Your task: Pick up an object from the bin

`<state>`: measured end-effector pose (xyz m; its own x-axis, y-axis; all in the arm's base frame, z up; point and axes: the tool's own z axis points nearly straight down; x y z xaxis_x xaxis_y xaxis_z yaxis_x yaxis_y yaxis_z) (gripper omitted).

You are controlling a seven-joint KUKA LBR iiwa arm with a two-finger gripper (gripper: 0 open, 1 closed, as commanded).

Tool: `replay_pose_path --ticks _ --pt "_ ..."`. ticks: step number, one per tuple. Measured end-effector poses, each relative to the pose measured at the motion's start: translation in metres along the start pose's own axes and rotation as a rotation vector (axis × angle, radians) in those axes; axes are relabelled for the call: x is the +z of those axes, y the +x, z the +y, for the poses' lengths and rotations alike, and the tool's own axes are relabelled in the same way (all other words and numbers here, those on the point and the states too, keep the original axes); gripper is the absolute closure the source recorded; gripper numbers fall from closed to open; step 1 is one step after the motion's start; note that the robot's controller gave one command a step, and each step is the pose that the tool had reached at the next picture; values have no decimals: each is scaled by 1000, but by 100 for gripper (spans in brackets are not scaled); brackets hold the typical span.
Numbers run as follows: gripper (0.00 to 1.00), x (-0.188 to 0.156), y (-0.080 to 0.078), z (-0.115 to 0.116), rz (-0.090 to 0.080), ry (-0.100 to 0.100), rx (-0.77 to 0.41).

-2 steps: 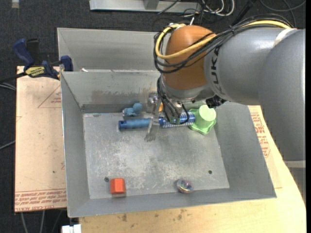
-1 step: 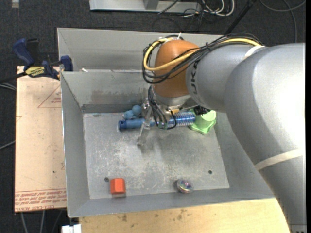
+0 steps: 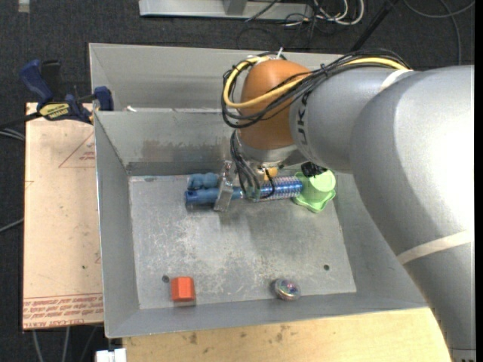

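My gripper [image 3: 227,192] is low over the back of the bin floor, under the orange-covered wrist. Its tip is right beside a lumpy blue object [image 3: 201,191], which lies just to its left near the back wall. Whether they touch I cannot tell. Directly to the gripper's right lies a blue-and-white ribbed piece [image 3: 281,187], partly hidden by the wrist. Beyond that piece sits a light green rounded object [image 3: 316,189].
An orange-red block [image 3: 182,289] lies at the front left of the bin floor. A small round metallic thing [image 3: 285,288] lies at the front middle. The large grey arm covers the bin's right side.
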<state>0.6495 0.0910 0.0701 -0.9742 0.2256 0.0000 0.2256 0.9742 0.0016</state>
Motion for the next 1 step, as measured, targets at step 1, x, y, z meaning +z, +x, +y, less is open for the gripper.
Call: replay_pose_path --ticks 1 --pt "100 -205 15 34 -9 -4 -14"
